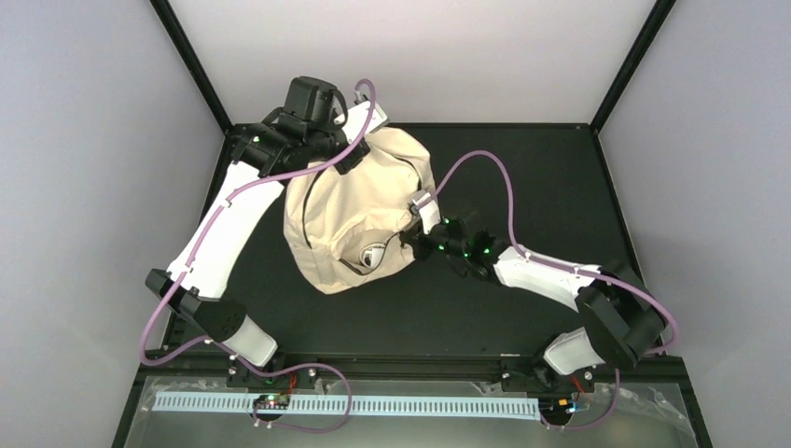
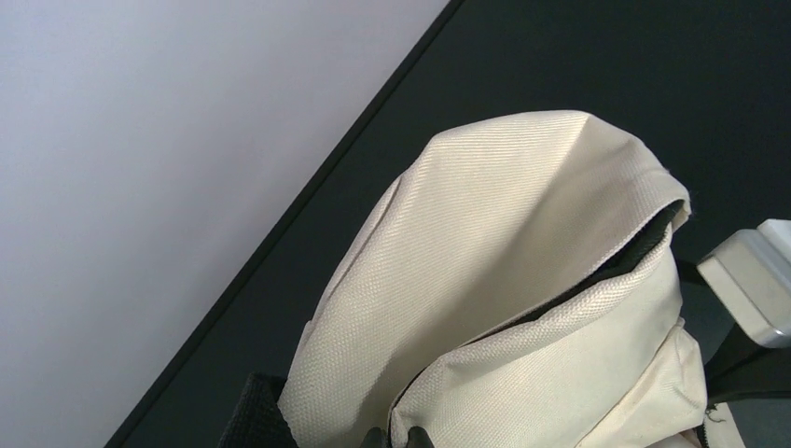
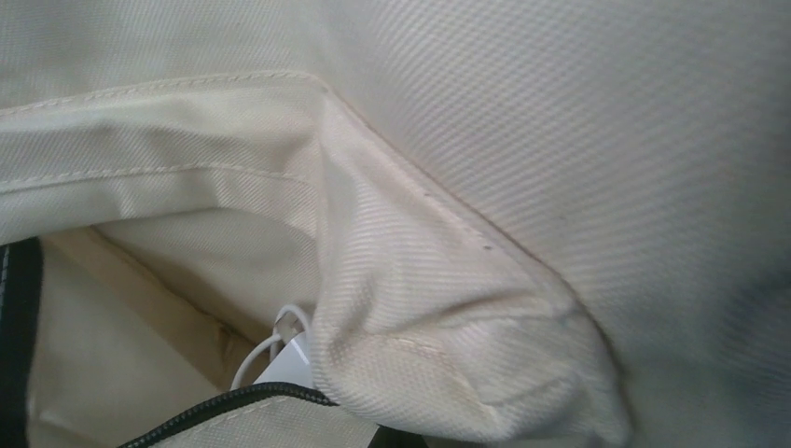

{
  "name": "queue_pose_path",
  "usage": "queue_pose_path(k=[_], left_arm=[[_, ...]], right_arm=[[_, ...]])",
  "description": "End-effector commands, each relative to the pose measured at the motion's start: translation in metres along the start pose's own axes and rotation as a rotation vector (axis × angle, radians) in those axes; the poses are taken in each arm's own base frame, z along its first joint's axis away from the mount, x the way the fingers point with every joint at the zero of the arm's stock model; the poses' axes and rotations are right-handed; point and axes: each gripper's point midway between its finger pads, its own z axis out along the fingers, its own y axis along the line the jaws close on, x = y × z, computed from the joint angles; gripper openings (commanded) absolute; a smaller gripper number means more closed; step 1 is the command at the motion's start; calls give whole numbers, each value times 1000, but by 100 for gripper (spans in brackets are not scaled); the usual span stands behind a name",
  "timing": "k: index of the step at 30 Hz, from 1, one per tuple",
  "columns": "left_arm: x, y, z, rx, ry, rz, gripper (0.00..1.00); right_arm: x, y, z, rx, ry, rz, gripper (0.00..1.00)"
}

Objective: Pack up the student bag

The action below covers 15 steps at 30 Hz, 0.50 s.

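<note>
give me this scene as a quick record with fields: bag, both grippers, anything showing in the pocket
surface: black table
student bag: cream, slumped mid-table, front pocket open
left gripper: shut on the bag's far top edge
right gripper: shut at the pocket rim, hold unclear
in pocket: white cord

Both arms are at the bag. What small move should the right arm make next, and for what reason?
Probably pull the pinched fabric slightly toward the right arm's base. The right jaws look shut on the edge of the front pocket of the student bag, the left jaws hold its far end, and a white cable shows in the gap; a gentle pull should widen it.
</note>
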Motion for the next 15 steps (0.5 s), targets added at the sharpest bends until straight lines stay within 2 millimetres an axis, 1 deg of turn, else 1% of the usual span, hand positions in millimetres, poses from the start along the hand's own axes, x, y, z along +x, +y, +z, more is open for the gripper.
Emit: queue_pose_path(k=[1, 3, 5, 6, 8, 10, 11, 12, 13, 14, 15], left_arm=[[18, 38, -28, -131, 26, -101, 2], [35, 46, -34, -140, 63, -140, 1], [52, 44, -41, -118, 91, -172, 2], [60, 40, -44, -98, 100, -182, 2], [76, 23, -47, -41, 124, -182, 2], [86, 2, -51, 35, 125, -175, 2], [87, -9, -53, 77, 109, -171, 4], [86, -17, -56, 109, 89, -166, 14], [85, -20, -55, 124, 76, -162, 32], [83, -18, -52, 118, 71, -160, 49], [80, -12, -49, 102, 67, -155, 59]], right_arm=[[-39, -19, 6, 105, -69, -39, 1], [-44, -25, 16, 125, -28, -70, 1], [-47, -29, 26, 129, 4, -96, 1], [-50, -28, 29, 122, 4, -110, 1], [-59, -25, 33, 97, -18, -139, 1], [-68, -19, 39, 62, -30, -164, 1], [-70, -16, 43, 41, -23, -173, 1], [-72, -14, 49, 24, -14, -178, 1], [-74, -12, 52, 8, -10, -183, 1], [-75, -11, 55, -4, -6, -184, 1], [-75, -9, 57, -12, -5, -184, 1]])
